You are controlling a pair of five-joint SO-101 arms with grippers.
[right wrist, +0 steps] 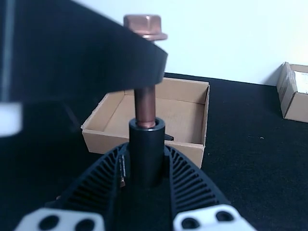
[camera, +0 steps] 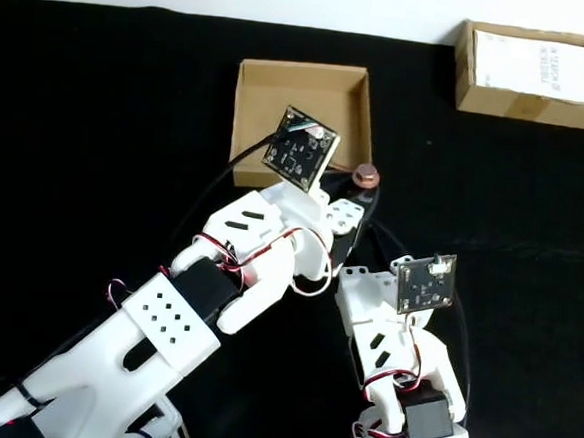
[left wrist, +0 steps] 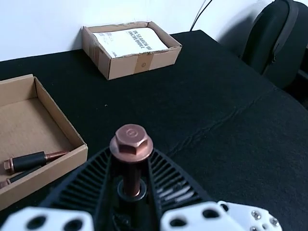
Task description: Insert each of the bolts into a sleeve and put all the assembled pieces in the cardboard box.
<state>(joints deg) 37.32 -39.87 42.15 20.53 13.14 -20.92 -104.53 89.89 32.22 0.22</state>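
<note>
Black-cloth bench (camera: 109,116) against a white wall (left wrist: 38,19), with the open brown cardboard box (camera: 301,94) at 12 o'clock of centre and a second cardboard box (camera: 526,103) holding printed paper at 2 o'clock. At the open box's 5 o'clock corner the left hand (left wrist: 130,166) is clamped on the copper hex-flange bolt (left wrist: 131,139), its shank part-entered in the black cylindrical sleeve (right wrist: 146,144) clamped in the right hand (right wrist: 145,154). Judgement: hold shank and bore coaxial and press straight until the flange seats.
</note>
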